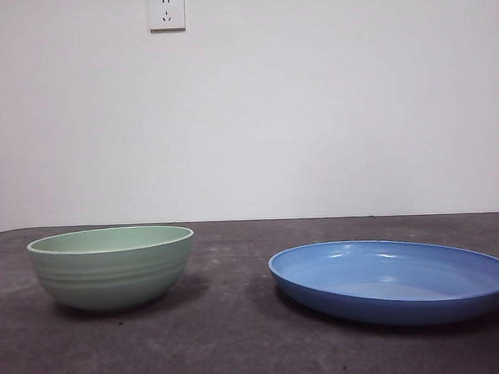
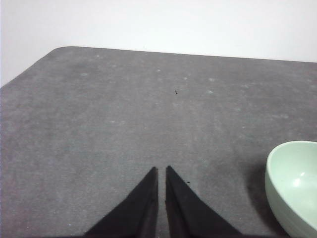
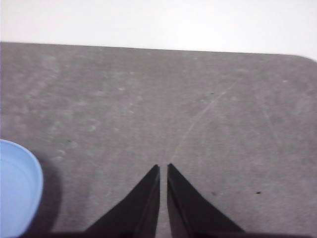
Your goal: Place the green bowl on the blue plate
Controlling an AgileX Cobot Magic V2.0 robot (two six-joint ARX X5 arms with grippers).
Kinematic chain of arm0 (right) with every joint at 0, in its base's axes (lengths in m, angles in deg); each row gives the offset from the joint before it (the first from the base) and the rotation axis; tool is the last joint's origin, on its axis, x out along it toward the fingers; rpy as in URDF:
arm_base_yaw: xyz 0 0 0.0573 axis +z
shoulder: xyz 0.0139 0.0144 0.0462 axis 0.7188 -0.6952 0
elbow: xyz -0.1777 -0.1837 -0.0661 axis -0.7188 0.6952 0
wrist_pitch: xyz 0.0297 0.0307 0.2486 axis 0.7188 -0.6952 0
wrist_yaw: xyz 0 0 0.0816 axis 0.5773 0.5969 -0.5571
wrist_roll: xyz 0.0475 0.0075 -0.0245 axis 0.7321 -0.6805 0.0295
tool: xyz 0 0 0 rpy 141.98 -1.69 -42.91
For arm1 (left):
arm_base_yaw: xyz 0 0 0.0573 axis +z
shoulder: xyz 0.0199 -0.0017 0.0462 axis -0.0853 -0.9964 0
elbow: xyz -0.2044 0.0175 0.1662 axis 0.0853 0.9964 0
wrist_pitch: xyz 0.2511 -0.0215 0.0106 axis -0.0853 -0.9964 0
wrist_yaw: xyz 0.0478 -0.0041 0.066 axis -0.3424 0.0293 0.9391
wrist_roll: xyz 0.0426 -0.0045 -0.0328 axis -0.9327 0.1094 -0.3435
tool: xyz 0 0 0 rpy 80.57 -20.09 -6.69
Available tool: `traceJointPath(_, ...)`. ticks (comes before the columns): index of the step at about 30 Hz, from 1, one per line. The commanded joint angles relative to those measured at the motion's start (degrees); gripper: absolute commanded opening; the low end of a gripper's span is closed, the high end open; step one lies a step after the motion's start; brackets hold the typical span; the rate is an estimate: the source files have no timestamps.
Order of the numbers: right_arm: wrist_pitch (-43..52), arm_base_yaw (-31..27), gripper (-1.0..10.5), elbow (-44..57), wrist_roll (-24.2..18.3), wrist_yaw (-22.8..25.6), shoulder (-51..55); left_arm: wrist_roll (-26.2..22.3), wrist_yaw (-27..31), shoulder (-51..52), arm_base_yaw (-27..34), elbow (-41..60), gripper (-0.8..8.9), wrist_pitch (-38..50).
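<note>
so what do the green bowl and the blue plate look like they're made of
The green bowl looks like glazed ceramic: a glossy pale mint surface with soft highlights, faint horizontal ridges and a lighter rim. The blue plate has a smooth, shiny medium-blue finish with bright reflections across its shallow well, so glazed ceramic seems likely, though hard glossy plastic cannot be ruled out from the look alone.

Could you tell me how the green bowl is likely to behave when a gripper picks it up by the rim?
The green bowl looks glossy and glazed, so narrow jaws may slip on its rim. It appears to be a rigid ceramic, so probably fairly heavy for its size and liable to chip if dropped. Its deep, rounded sides narrow to a small base, so gripped on one side, it would likely tilt.
</note>
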Motion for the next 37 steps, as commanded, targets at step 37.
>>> traceJointPath(37, -27.98, 4.59, 0.1, -54.93, 10.69, -38.56, -39.78, 8.13, -35.23, -42.75, -4.07, -54.99, 0.29, -25.05)
